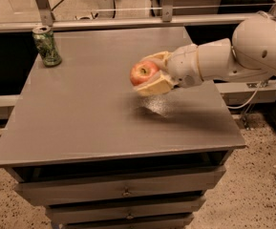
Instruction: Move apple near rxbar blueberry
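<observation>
Gripping one apple, claw hovering above one grey table, one green can at its far-left corner

Dim, warm light falls from above. The gripper, clasping the apple over the table's right half, throws a soft-edged shadow below, with a pale speckled glint inside it.

Round apple: red skin showing yellow-orange patches, dark stem hollow facing up and toward viewer. Hanging clear above grey table, over right-centre of its top, casting shadow onto surface below. Gripper, reaching in from table's right side, clasping apple, one cream finger arching over, other lying beneath.
</observation>
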Motion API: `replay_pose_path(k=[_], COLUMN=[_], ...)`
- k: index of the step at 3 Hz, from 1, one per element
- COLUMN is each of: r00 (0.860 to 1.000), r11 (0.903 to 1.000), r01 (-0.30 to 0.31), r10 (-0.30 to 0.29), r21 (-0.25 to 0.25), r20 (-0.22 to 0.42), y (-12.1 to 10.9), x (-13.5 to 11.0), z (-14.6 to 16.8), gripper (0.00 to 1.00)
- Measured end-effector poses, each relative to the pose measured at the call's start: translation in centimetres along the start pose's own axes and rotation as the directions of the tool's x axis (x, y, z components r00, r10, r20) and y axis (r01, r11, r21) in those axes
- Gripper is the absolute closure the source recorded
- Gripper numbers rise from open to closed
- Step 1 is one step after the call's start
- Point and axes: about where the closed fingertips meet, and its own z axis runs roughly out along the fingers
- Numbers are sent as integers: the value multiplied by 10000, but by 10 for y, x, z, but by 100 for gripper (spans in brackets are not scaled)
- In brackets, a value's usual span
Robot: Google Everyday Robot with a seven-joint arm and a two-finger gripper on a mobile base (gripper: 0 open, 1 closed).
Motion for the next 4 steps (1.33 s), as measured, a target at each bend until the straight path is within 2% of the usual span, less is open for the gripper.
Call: replay_pose_path(k=[1, 2, 3, 4], r00=[9996, 9989, 9987, 9992], r11=[9989, 9973, 9964, 9961], r01=[279, 470, 449, 82], r10=[-280, -465, -431, -48], r21=[374, 563, 724, 881], r20=[31, -90, -266, -390], y=[-46, -81, -109, -126], x=[24, 41, 53, 68], z=[-15, -26, -33, -40], gripper=[100, 100, 100, 100])
